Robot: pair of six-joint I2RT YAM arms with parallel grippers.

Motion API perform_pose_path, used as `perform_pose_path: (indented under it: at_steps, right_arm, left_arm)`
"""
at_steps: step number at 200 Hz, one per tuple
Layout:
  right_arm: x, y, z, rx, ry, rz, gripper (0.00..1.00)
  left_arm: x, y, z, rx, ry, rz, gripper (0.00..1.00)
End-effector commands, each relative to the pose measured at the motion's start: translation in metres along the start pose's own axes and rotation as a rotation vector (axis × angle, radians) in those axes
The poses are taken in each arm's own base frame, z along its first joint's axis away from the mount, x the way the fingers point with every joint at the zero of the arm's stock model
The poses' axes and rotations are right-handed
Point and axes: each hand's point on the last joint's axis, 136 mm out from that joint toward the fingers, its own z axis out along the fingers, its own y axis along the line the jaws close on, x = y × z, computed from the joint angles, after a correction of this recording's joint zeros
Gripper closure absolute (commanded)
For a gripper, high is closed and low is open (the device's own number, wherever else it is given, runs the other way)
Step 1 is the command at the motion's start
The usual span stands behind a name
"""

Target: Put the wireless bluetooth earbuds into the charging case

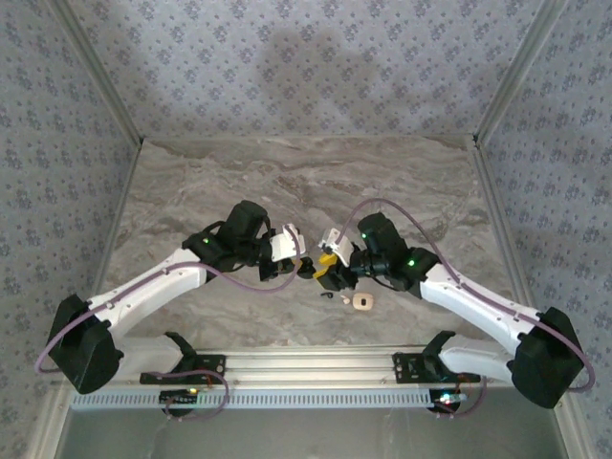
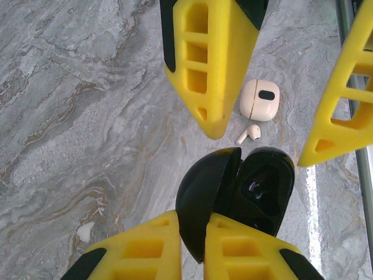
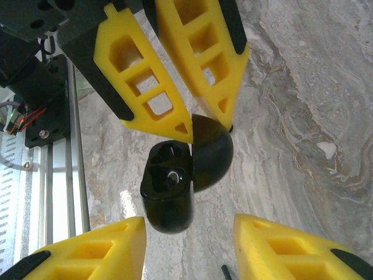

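Glossy black charging case (image 2: 262, 186), lid open, clamped in left tool (image 2: 192, 220); right tool (image 3: 189, 224) parted, empty; tiny black earbud (image 1: 328, 298) loose on grey marbled table (image 1: 287, 182), uninserted.

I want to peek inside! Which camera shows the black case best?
Right wrist: the black case shows nearly whole, lid open, wells visible. Left wrist: the left jaws hide part. From above it's a dark speck.

Your left claw (image 2: 191, 224) hides the lower part of the black case (image 2: 262, 186), so you can't see all of it. What sits inside is too dark to tell. A thin black bit (image 3: 225, 272) is cut off at the bottom edge.
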Motion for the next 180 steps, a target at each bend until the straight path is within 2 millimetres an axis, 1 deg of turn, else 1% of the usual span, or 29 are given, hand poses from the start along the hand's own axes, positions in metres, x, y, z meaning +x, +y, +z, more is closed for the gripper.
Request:
perform_pose_path:
  at_steps: [1, 42, 63, 98, 116, 137, 180]
  right_arm:
    - [-0.019, 0.004, 0.001, -0.026, -0.039, -0.007, 0.54]
    - [-0.02, 0.002, 0.009, -0.032, -0.034, -0.008, 0.55]
    - [-0.019, 0.001, 0.012, -0.036, -0.028, -0.01, 0.58]
    - [-0.015, 0.003, 0.012, -0.048, -0.014, -0.035, 0.72]
    - [-0.011, 0.006, 0.012, -0.061, -0.012, -0.077, 0.75]
    - [-0.006, 0.011, 0.01, -0.084, -0.015, -0.133, 0.76]
    - [-0.003, 0.015, 0.005, -0.111, -0.04, -0.164, 0.77]
  left_arm:
    - [-0.012, 0.003, -0.004, -0.006, -0.012, 0.026, 0.86]
    - [-0.012, 0.003, -0.003, -0.003, -0.011, 0.024, 0.86]
    - [-0.013, 0.003, -0.004, -0.003, -0.015, 0.023, 0.86]
    - [-0.013, 0.003, -0.004, -0.004, -0.015, 0.018, 0.85]
    - [-0.015, 0.004, -0.005, -0.012, -0.022, 0.014, 0.8]
    - [-0.017, 0.005, -0.006, -0.019, -0.028, 0.006, 0.72]
    - [-0.019, 0.007, -0.008, -0.035, -0.034, -0.008, 0.63]
